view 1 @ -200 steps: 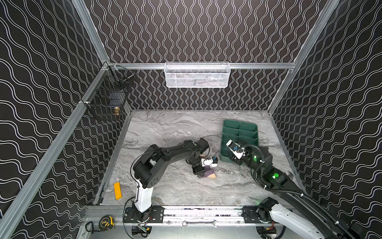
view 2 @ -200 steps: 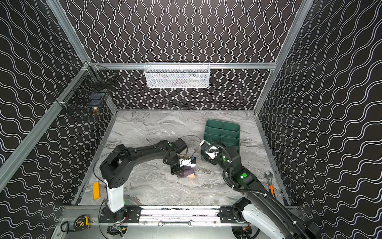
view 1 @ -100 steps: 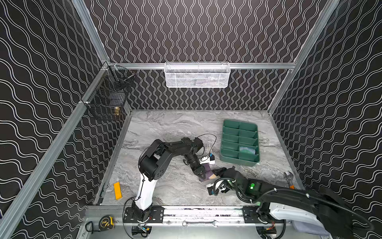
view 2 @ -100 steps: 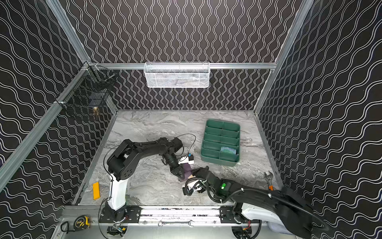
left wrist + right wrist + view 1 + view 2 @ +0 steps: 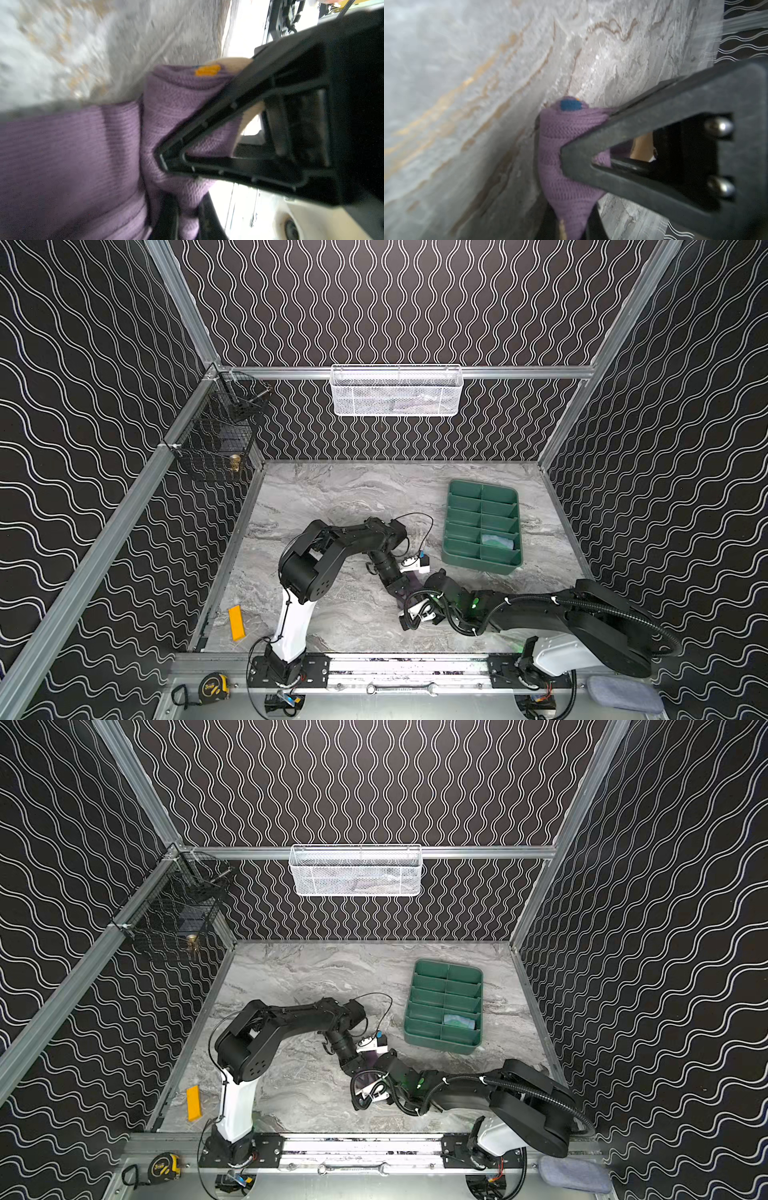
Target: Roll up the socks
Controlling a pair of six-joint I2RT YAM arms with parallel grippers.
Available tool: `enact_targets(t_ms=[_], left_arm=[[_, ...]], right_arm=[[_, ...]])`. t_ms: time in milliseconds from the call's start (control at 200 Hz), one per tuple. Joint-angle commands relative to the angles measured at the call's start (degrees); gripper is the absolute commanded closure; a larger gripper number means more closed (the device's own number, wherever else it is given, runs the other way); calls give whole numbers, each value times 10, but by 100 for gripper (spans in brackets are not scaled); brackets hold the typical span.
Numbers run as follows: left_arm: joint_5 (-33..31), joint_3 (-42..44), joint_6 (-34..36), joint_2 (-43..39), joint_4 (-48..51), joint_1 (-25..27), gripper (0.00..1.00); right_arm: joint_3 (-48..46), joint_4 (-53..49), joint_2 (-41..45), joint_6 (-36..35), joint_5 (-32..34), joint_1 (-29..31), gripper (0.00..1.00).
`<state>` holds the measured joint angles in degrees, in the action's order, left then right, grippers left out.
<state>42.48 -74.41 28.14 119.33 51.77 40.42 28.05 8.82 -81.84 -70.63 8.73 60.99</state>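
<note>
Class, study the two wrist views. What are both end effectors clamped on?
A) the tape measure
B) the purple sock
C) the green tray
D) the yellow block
B: each wrist view shows the ribbed knit of the purple sock pinched at the tips of the left end effector and the right end effector.

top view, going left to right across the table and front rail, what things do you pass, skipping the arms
yellow flat block → purple ribbed sock → green divided plastic tray → grey-blue cloth pad
</note>
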Motion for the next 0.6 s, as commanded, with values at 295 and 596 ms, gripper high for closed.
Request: enact_targets(t_ms=[295,596], left_arm=[[-384,45,-104,-104,-110,-27,71],[-420,36,-172,-82,-149,-46,83]], right_arm=[[55,-235,6,172,-11,38,100],[156,-364,-45,249,-21,43,100]])
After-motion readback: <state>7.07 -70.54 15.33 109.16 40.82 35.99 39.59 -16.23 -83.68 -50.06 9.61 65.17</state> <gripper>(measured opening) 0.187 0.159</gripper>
